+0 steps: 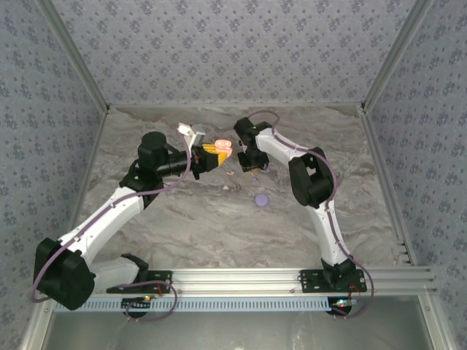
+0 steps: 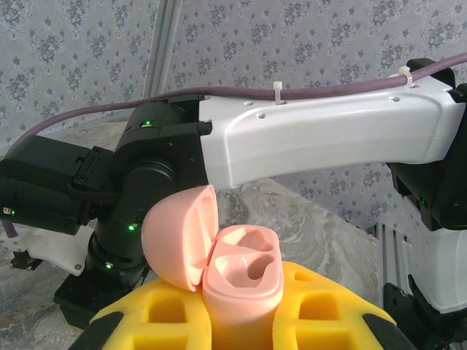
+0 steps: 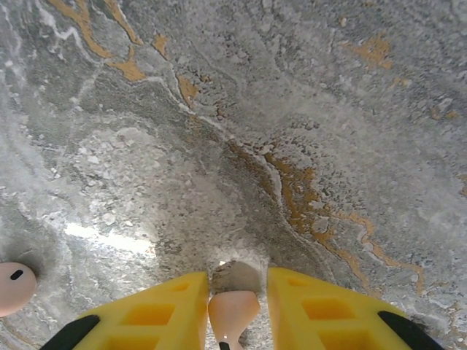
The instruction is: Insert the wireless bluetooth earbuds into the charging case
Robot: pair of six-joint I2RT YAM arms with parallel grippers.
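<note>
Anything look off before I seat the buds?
Nothing damaged or spilled. The case, open with both wells empty, is clamped in the left gripper. In the right gripper, one earbud sits between the jaws; the other earbud lies loose on the table nearby.

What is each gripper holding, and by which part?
Left gripper: open pink charging case, by its base. Right gripper: fingers either side of a pink earbud, grip cannot be told.

Smooth matt pink plastic charging case [image 2: 244, 292]; grainy, marbled stone-look table [image 3: 292, 109].
</note>
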